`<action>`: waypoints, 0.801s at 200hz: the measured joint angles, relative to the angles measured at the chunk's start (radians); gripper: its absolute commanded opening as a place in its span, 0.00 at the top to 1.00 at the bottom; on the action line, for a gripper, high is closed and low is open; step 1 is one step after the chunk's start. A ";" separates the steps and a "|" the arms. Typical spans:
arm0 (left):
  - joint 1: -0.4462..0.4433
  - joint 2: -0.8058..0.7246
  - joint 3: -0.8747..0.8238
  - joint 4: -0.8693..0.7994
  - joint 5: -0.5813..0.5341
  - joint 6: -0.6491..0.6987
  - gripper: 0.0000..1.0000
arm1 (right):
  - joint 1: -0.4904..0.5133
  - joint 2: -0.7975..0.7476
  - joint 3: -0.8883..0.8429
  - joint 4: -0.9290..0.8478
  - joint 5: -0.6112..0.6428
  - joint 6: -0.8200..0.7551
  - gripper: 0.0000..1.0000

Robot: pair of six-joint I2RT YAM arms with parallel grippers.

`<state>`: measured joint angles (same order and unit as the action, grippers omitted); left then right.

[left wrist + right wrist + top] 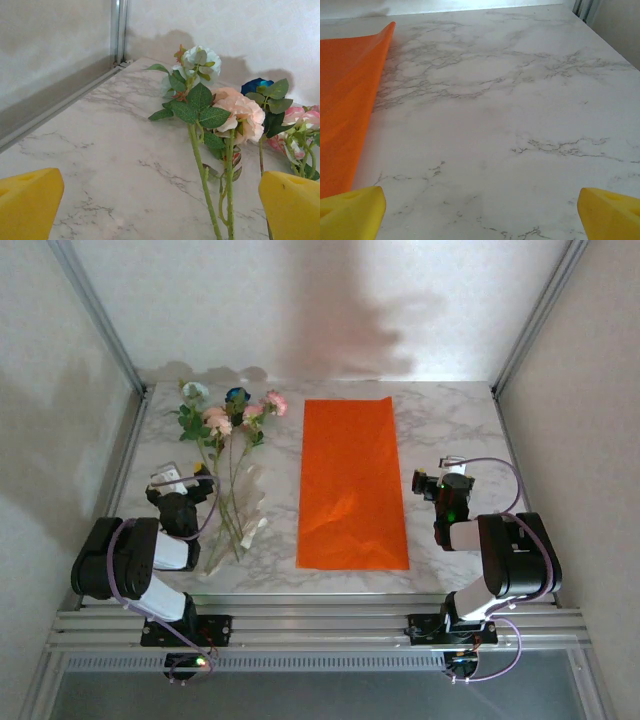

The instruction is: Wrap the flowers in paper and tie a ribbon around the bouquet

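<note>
Standing by the counter (450, 420), I see that both arms wait low at the near edge and nothing is held. The left tool (183, 477) has its two yellow pads (30, 202) wide apart, and between them green stems show against the marble. The right tool (437, 478) is spread in the same way and is also empty. The flowers (228, 425) lie flat just ahead of the left tool and a little to its right. The blooms point away from it, and the long green stems run back close beside its right finger. I think they are laid this way so that the thin stems, not the soft heads, are nearest for grasping. Along the stems, near the arm, lies a pale see-through strip that I take for the ribbon (248, 528); I cannot say whether it touches them. The paper (352, 485) is spread flat between the two tools, close to the left side of the right tool, with one far corner slightly curled up. Its place in the middle seems chosen so that either arm can reach it and the flowers can be laid on it. In my judgement the task has not begun: no wrapping and no tying is done, and the first move probably belongs to the right tool.
</note>
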<state>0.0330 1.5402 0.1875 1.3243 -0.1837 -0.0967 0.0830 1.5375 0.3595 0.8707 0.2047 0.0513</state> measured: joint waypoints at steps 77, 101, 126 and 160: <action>0.000 0.000 0.000 0.000 0.000 0.000 0.00 | 0.000 0.000 0.000 0.000 0.000 0.000 0.01; 0.000 0.000 0.000 0.000 0.000 0.000 0.00 | 0.000 0.000 0.000 0.000 0.000 0.000 0.01; 0.000 0.000 0.000 0.000 0.000 0.000 0.00 | 0.000 0.000 0.000 0.000 0.000 0.000 0.01; -0.005 -0.008 -0.003 0.003 -0.020 0.000 0.00 | 0.000 -0.008 -0.002 0.000 0.006 0.001 0.01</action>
<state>0.0280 1.5322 0.1841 1.3277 -0.2039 -0.0967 0.0834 1.5299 0.3580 0.8707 0.2111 0.0521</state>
